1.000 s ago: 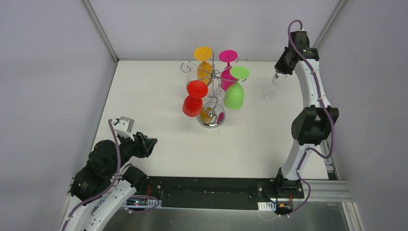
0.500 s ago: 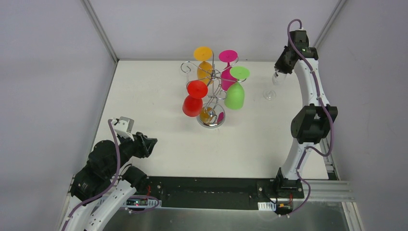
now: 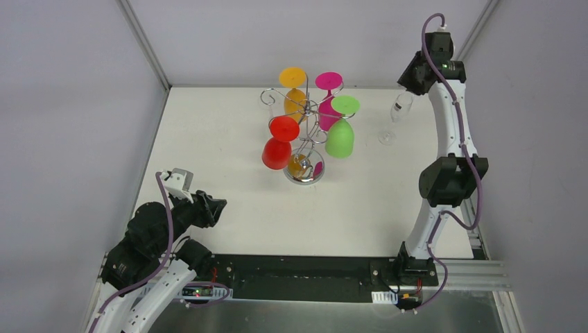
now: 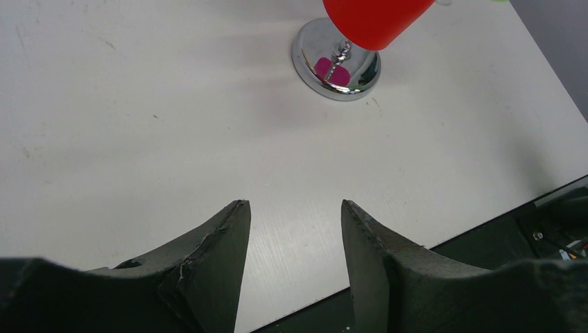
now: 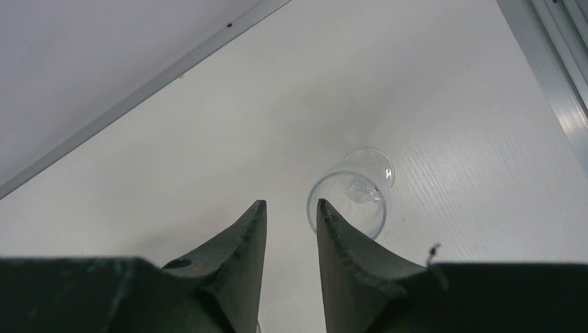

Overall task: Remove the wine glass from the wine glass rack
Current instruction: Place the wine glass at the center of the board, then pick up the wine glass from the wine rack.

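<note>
One clear wine glass (image 3: 392, 119) stands upright on the desk (image 3: 208, 139), at about 3 o'clock from the wine glass rack (image 3: 306, 111) and well apart from it. A second ago my right claw (image 3: 409, 82) was shut and empty close to its rim. Since then I have let the jaws part and drawn the arm up and back toward 1 o'clock, so the claw now hangs above and behind the rim, clear of it.

From my right wrist the claw (image 5: 291, 208) is released: the gap between the fingers shows only bare desk. The glass (image 5: 350, 201) sits just off the tip of the right-hand finger, and I look down through its mouth to the foot. I see no lean in it.

I judge this glass finished with: off the rack, set down, let go. Four more hang upside down from the rack's curled arms:
- the red glass (image 3: 279, 142) at 8 o'clock of the stem
- the orange glass (image 3: 294, 90) at 11 o'clock
- the magenta glass (image 3: 327, 97) at 1 o'clock
- the green glass (image 3: 340, 132) at 4 o'clock

If another is wanted, the red one hangs nearest my left side.

My left claw (image 3: 220, 207) waits at 7 o'clock from the rack, unmoved over the last second. Its jaws stand apart and grasp nothing. Its own view (image 4: 295, 208) shows the chrome base (image 4: 336, 59) and the mouth of the red glass at 12 o'clock.

As for writing, I find no brand, label or lettering that I can read on the glasses, the rack or the desk.
</note>
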Available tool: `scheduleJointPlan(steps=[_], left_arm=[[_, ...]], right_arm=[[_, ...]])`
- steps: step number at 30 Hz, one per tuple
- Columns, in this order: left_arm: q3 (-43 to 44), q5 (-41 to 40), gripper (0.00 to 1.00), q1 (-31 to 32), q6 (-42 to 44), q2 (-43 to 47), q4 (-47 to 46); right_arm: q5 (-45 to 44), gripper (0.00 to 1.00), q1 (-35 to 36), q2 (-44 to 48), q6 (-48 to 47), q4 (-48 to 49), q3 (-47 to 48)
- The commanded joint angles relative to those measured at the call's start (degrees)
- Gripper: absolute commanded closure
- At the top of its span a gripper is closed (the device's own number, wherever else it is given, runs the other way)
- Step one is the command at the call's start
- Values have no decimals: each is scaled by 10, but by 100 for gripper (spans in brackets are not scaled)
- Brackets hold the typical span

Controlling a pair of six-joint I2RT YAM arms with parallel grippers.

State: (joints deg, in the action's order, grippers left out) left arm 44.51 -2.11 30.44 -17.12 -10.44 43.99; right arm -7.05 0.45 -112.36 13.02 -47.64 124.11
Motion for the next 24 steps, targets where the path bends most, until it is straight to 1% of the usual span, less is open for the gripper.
scheduleJointPlan(steps=[1, 5, 7, 10, 16, 20, 24], left_arm=[[2, -12, 48, 4, 0, 6, -9], [1, -13, 48, 4, -1, 7, -9], [1, -13, 48, 5, -1, 6, -9], [2, -13, 48, 5, -1, 4, -9], [1, -14, 47, 4, -2, 1, -9], [2, -13, 47, 4, -2, -6, -9], [2, -15, 47, 4, -2, -6, -8]], right_arm=[[7, 64, -2, 5, 13, -23, 55], [27, 59, 3, 39, 22, -21, 57], [48, 56, 8, 64, 28, -18, 44], [106, 53, 14, 120, 46, 6, -13], [209, 46, 16, 242, 93, 78, -156], [282, 44, 17, 290, 125, 92, -197], [343, 43, 19, 307, 167, 99, -218]])
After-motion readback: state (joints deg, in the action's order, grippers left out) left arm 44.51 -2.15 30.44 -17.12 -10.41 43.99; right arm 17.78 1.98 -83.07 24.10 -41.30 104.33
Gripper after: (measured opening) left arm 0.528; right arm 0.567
